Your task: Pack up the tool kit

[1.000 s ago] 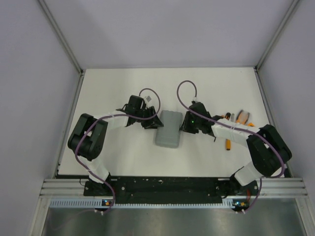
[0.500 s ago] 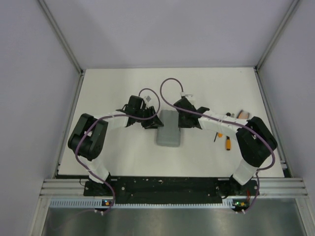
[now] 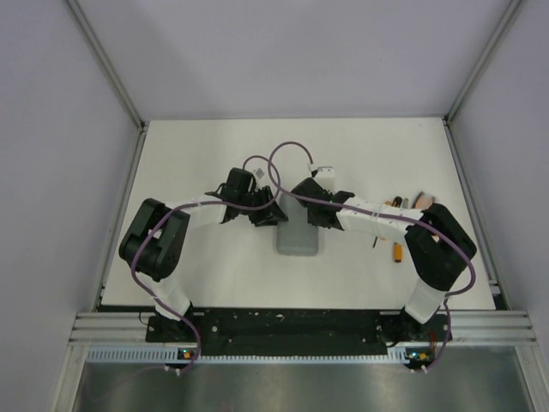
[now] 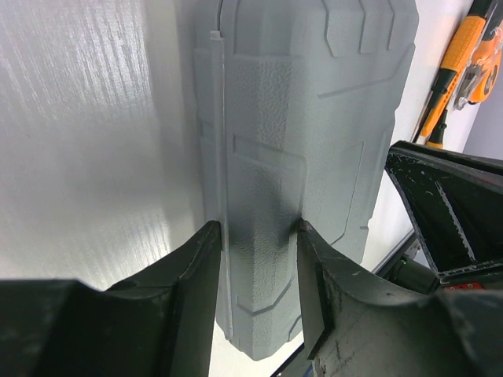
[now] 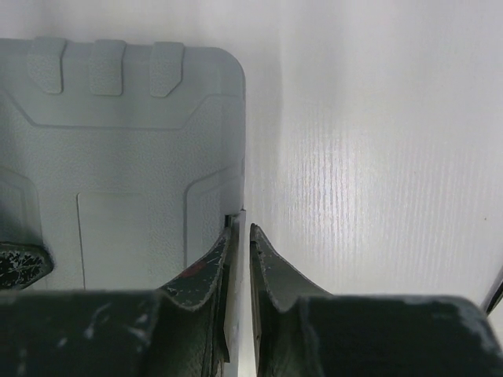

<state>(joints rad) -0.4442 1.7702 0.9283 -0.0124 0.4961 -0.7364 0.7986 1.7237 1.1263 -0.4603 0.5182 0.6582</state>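
A: Starting on the left, where was the left gripper?

B: It was against the left long edge of the case. Its fingers stood partly apart, with a strip of the textured lid between them. I couldn't tell whether they were pinching anything or only bearing on it.

A: And the case itself?

B: It was closed and lay flat on the white table, about mid-table between the two arms. Its long side ran away from the bases.

A: What about the right gripper?

B: It reached in over the far right part of the case. In the wrist view its jaws were nearly together at the case's right edge, with a thin pale lip of that edge caught in the narrow gap, so it looked clamped on it.

A: Was there anything further right?

B: Yes, an orange-and-black screwdriver lay loose on the table, well apart from the case. More orange-handled tools lay beyond it, too small to name.
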